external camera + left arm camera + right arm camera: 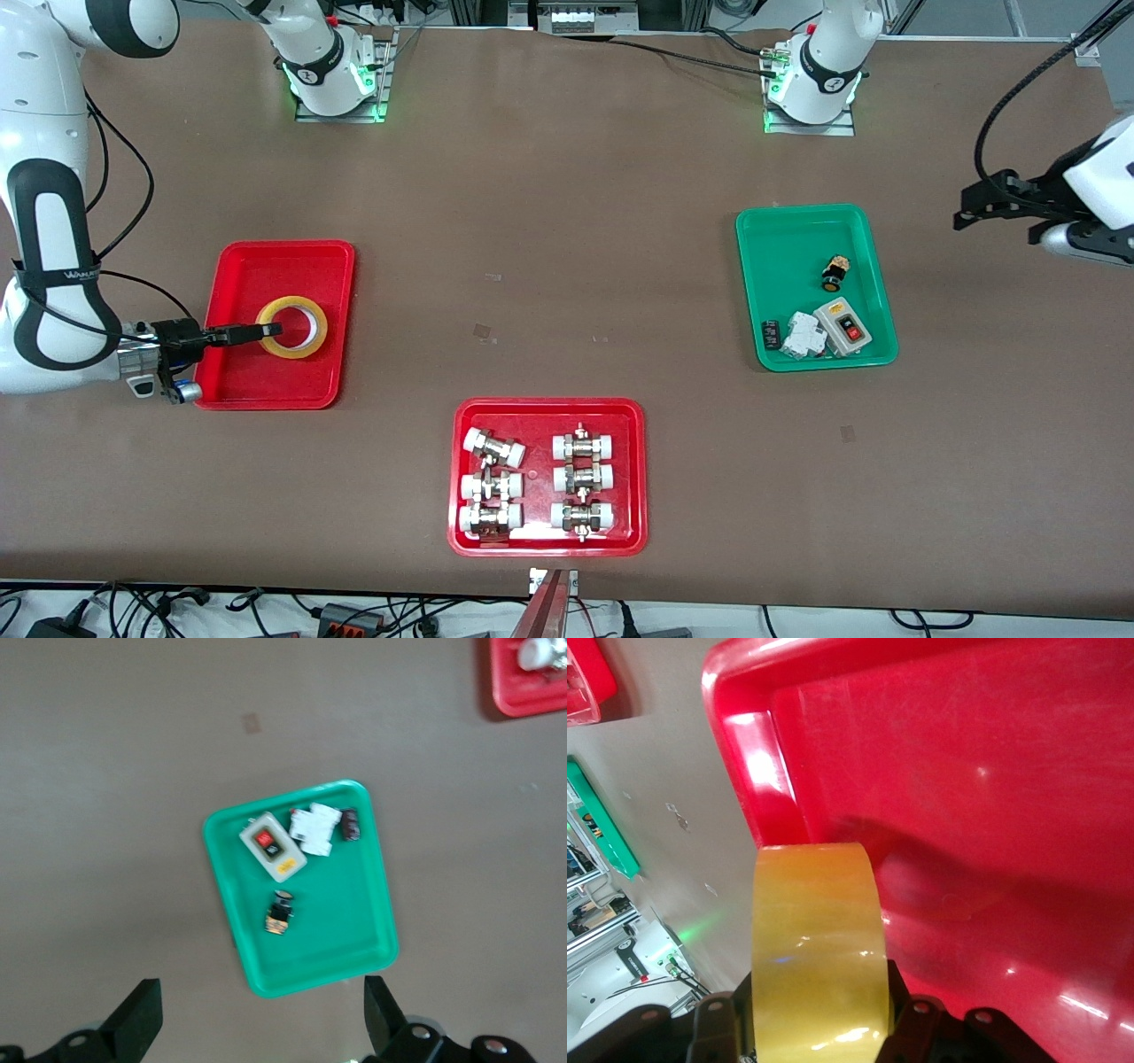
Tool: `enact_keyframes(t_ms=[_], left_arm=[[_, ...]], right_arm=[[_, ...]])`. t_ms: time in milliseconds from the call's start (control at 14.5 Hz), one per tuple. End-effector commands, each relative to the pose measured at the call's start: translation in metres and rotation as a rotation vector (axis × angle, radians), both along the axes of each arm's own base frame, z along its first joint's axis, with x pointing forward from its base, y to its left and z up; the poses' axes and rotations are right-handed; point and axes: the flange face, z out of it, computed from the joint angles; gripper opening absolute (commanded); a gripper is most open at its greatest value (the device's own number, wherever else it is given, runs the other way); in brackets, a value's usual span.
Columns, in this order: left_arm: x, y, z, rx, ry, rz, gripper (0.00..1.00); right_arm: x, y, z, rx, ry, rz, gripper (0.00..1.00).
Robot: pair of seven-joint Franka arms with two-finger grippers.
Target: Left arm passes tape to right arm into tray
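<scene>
The right gripper (266, 332) reaches over the plain red tray (239, 381) at the right arm's end of the bench (567, 266), its jaws pinching the wall of the tape (292, 327). The roll is inside the tray, its open core facing upward. The left gripper (261, 1014) is moving above the bench beside the green tray (788, 239), jaws spread.

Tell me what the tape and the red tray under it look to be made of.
The tape: translucent yellow plastic film, glossy, judging by the highlights on its wound face. The tray: probably moulded plastic, smooth and shiny; reflections glint off its rounded rim and floor. The right hand is shut on the tape.
</scene>
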Motion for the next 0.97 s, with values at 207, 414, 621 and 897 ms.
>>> enact_keyframes(t_ms=[207, 414, 621, 897], left_arm=[[-0.005, 0.034, 0.026, 0.010, -0.107, 0.054, 1.00], [-0.005, 0.007, 0.033, 0.102, -0.110, 0.025, 1.00], [-0.009, -0.013, 0.037, 0.104, -0.094, 0.205, 1.00], [-0.005, -0.001, 0.033, 0.063, -0.091, 0.165, 1.00]], right_arm=[[-0.003, 0.001, 0.004, 0.011, -0.017, 0.029, 1.00], [-0.002, 0.006, 0.004, -0.047, -0.029, 0.083, 1.00], [-0.001, 0.016, 0.003, -0.120, -0.086, 0.167, 1.00], [-0.002, 0.035, 0.049, -0.339, -0.228, 0.281, 1.00]])
